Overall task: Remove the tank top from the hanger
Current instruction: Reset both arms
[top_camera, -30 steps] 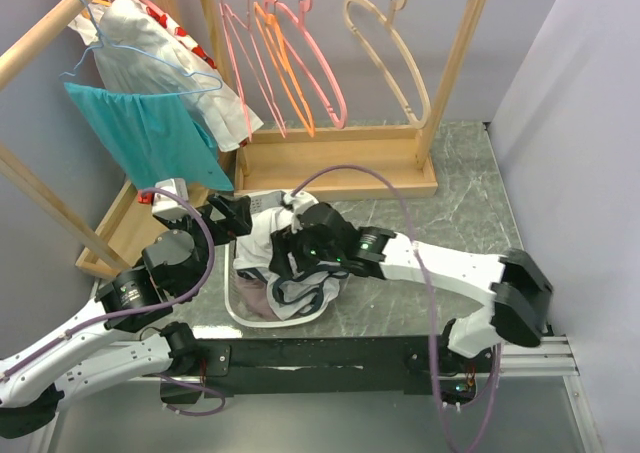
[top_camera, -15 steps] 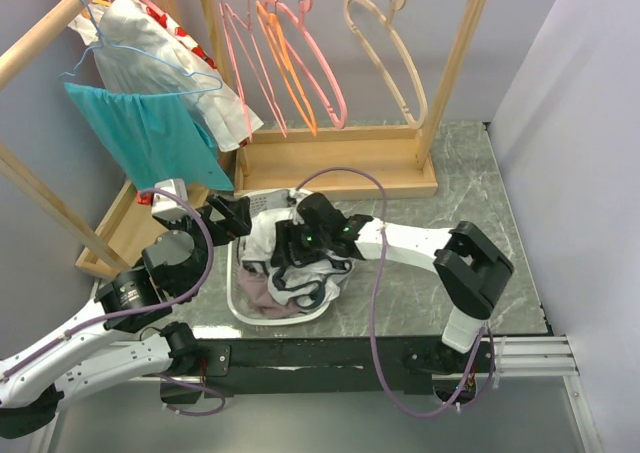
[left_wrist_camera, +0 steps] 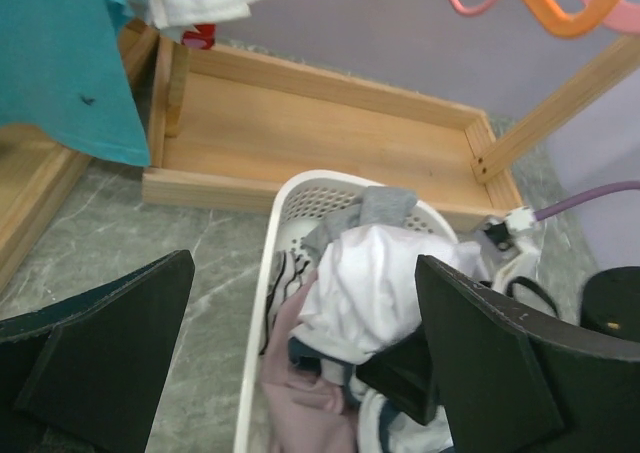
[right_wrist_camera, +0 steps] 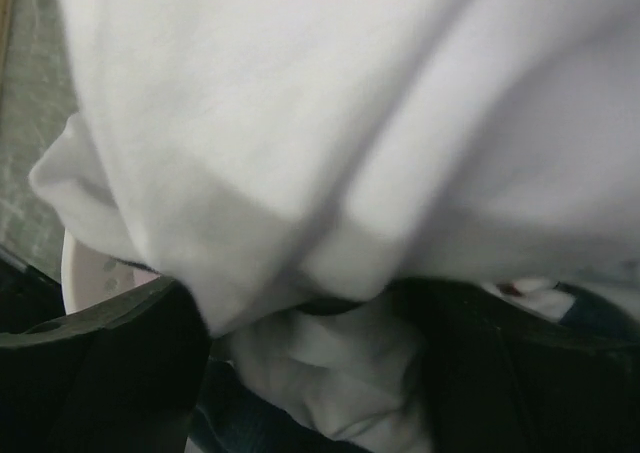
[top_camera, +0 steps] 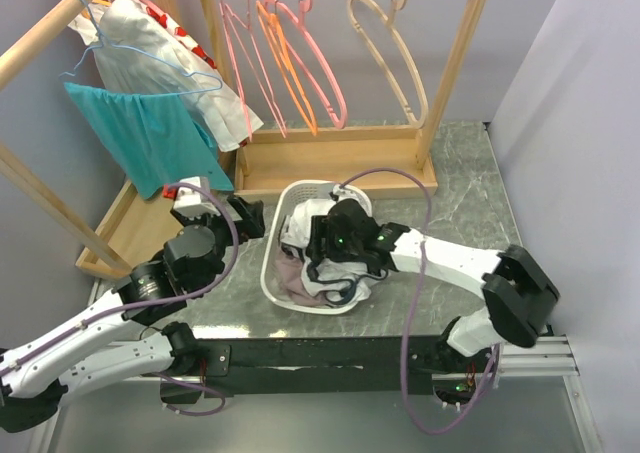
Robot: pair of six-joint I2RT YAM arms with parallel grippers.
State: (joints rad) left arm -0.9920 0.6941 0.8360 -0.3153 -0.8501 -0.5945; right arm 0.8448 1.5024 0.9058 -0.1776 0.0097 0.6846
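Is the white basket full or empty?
Full. The white basket holds a heap of clothes piled past its rim, with a white garment on top.

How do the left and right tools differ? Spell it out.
The left tool is spread wide and empty; the right tool has white cloth bunched between its fingers. The left tool hangs outside the basket, at its side; the right tool is down among its laundry. Both are black and two-fingered.
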